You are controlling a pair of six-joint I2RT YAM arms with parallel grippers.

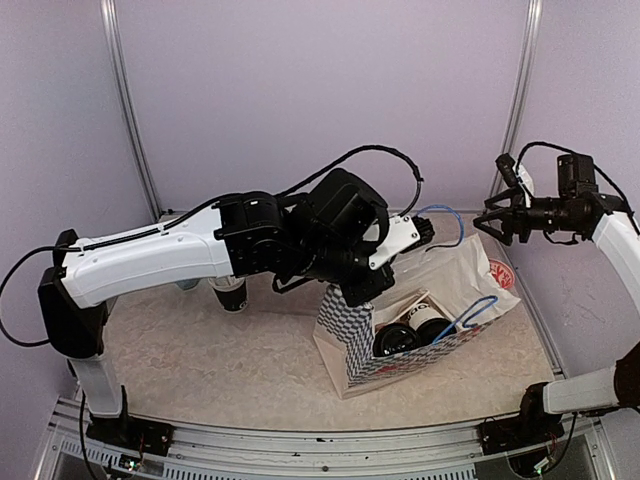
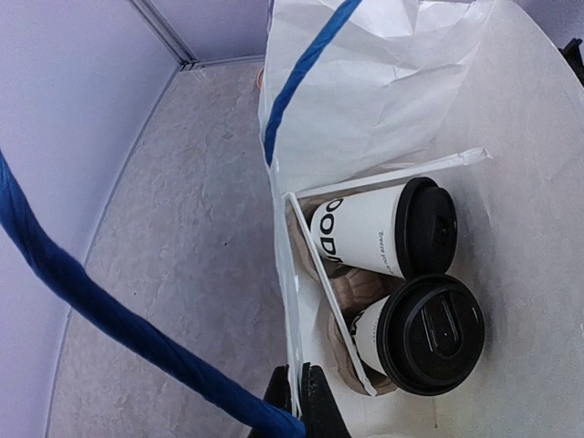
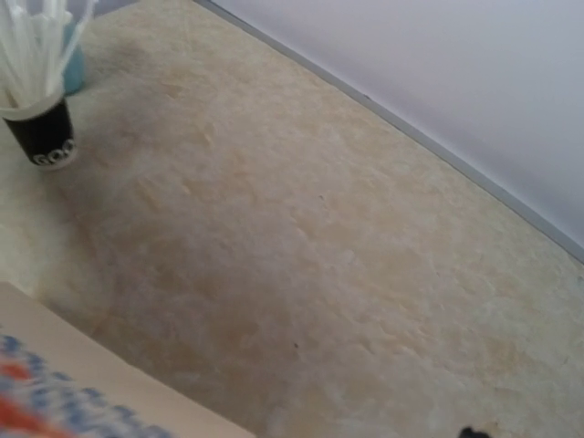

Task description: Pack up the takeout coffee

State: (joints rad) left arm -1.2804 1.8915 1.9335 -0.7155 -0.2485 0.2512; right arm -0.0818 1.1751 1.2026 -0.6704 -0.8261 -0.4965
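We see two alike white paper cups, each closed with a round black plastic lid, set side by side in a brown cardboard carrier inside the paper bag. The farther cup leans over, showing its side and the black lettering near its base. The nearer cup shows us mostly its lid. Both sit just beyond and to the right of the left jaws, which are closed on the bag's rim, and well apart from the right jaws.
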